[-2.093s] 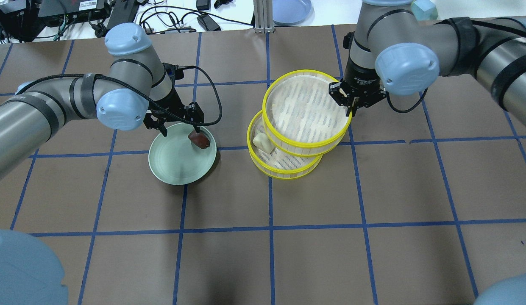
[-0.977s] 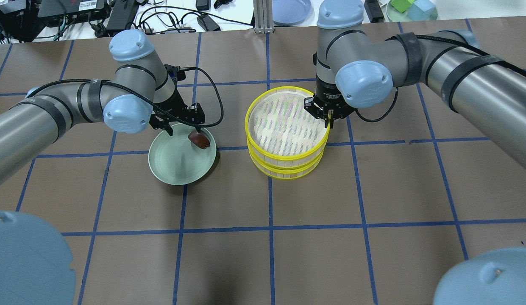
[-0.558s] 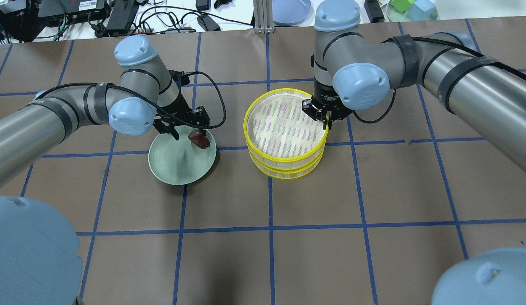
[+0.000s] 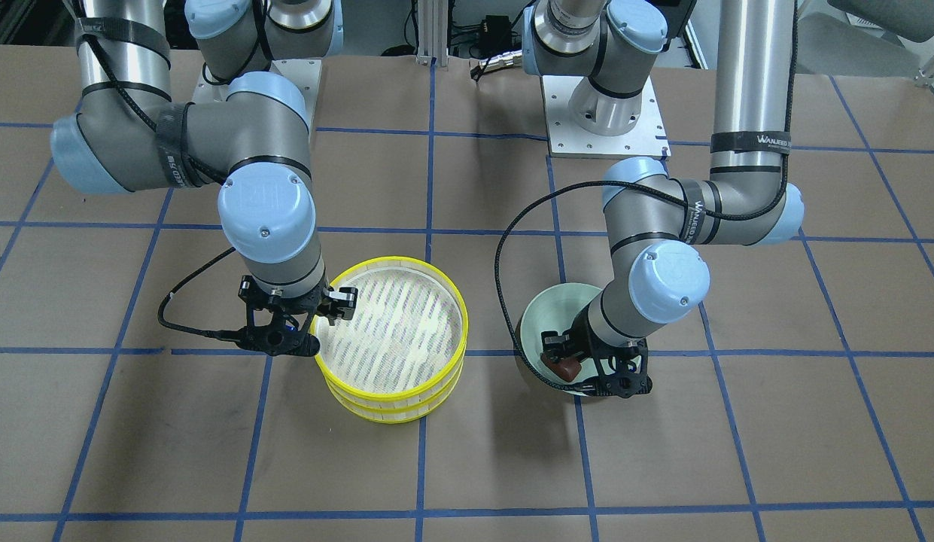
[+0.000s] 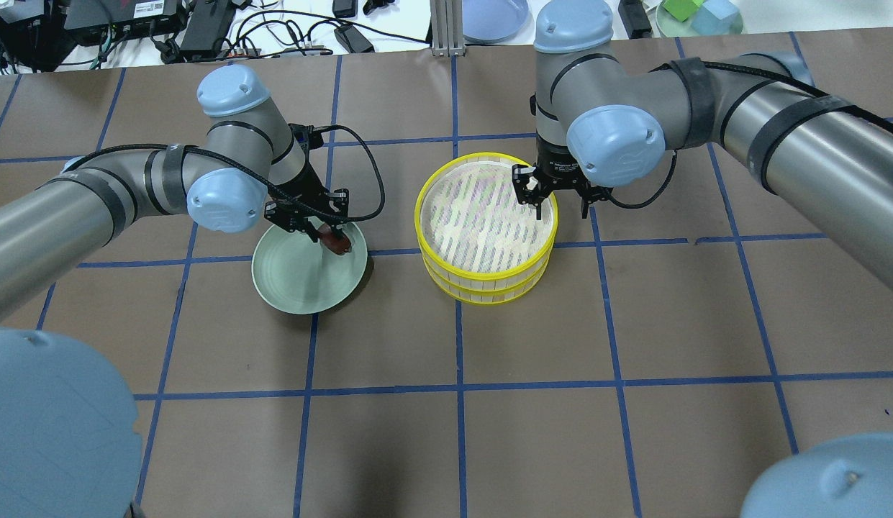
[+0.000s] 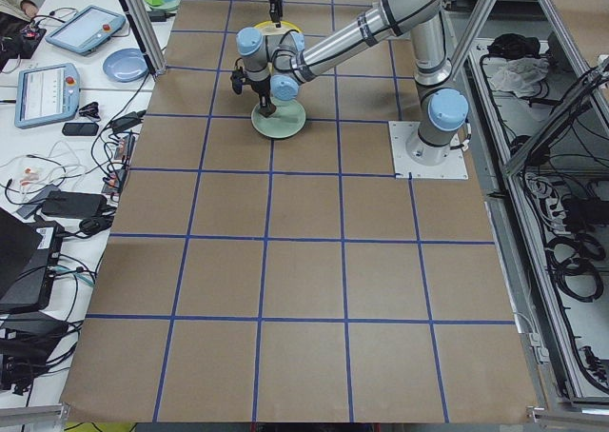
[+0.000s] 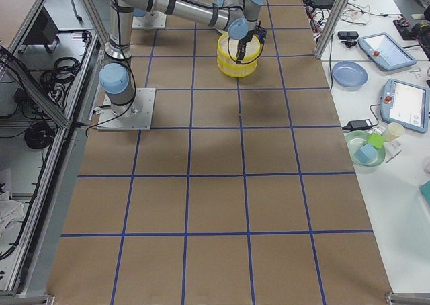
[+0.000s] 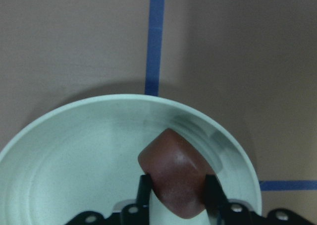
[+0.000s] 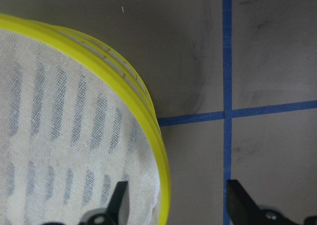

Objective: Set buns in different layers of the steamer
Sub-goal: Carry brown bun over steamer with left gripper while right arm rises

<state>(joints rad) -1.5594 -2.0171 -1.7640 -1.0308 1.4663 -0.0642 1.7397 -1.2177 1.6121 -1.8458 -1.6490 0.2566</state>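
Observation:
The steamer's two yellow-rimmed trays (image 5: 487,286) stand stacked at the table's middle; they also show in the front view (image 4: 391,400). The top tray's mesh is bare. The cream-white bun is hidden under the top tray. My right gripper (image 5: 561,205) is open, with its fingers on either side of the top tray's far-right rim (image 9: 148,121). The dark reddish-brown bun (image 5: 337,243) lies on the pale green plate (image 5: 295,288). My left gripper (image 5: 322,232) is down on the plate and closing on that bun (image 8: 176,178), one finger (image 8: 213,193) on each side.
Brown paper with blue tape lines covers the table. A blue plate (image 5: 493,18) and cables lie beyond the far edge. My left arm's cable (image 5: 370,180) loops between the plate and the steamer.
My right arm carried the top tray over the lower one, set it down over the white bun, then opened. My left gripper came down and is closing around the brown bun.

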